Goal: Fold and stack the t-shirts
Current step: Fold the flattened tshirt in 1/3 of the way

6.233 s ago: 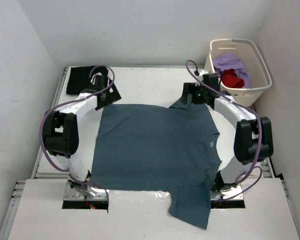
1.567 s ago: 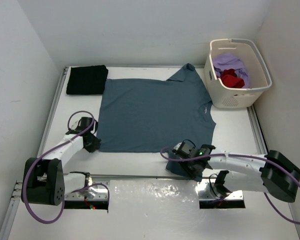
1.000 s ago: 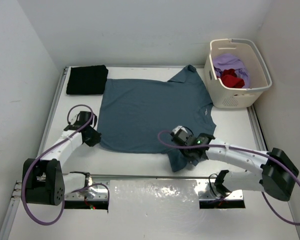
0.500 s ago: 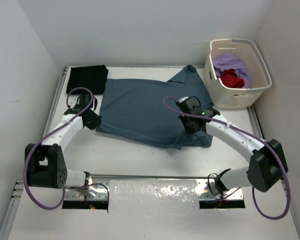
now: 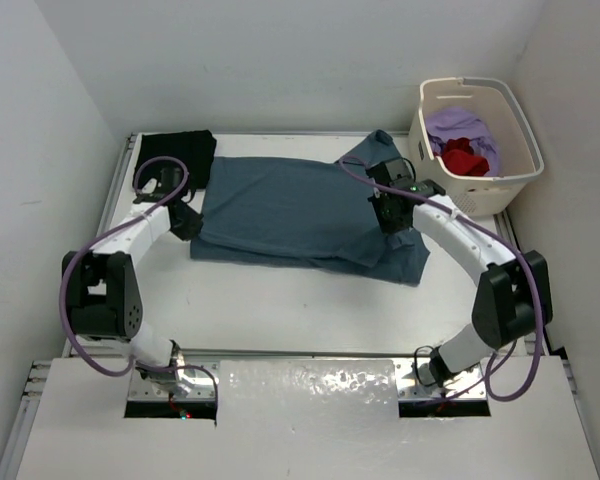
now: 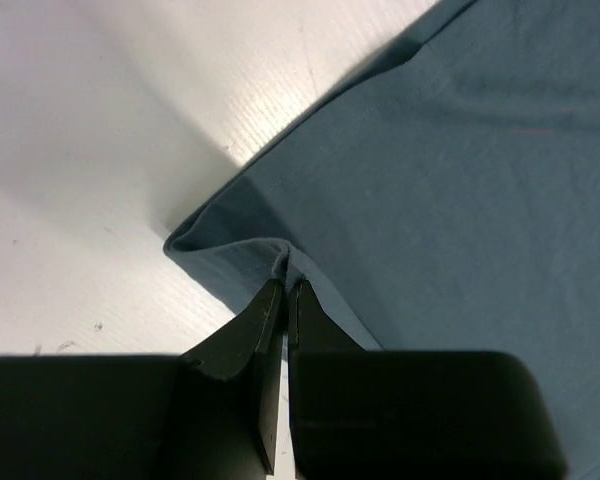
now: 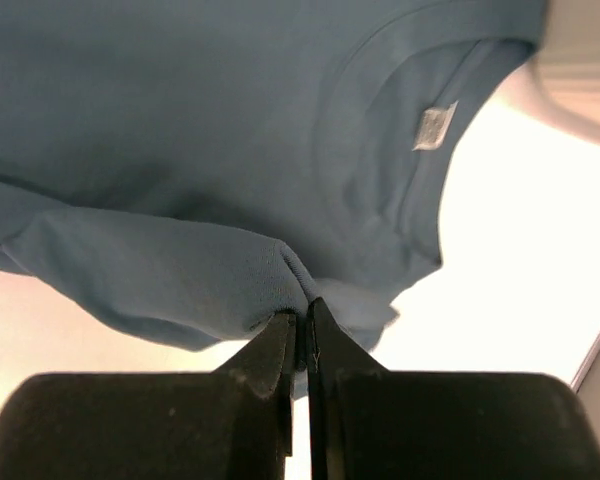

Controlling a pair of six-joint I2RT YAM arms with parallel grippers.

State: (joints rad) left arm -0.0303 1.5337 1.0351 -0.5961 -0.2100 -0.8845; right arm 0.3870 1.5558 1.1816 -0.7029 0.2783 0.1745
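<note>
A blue-grey t-shirt [image 5: 290,205] lies across the far half of the table, its near half doubled over toward the back. My left gripper [image 5: 187,222] is shut on the shirt's left hem corner [image 6: 280,255]. My right gripper [image 5: 392,218] is shut on a pinch of the shirt's right edge [image 7: 292,275], below the collar with its white label [image 7: 435,127]. A folded black t-shirt [image 5: 175,157] rests at the far left corner, just behind the left gripper.
A cream laundry basket [image 5: 525,150] with purple and red clothes [image 5: 463,142] stands at the far right, close to the right arm. White walls border the table on three sides. The arm bases sit at the near edge.
Both grippers have carried the shirt's near edge away from me toward the back, folding it over itself. The shirt now covers a narrower band of the table.
</note>
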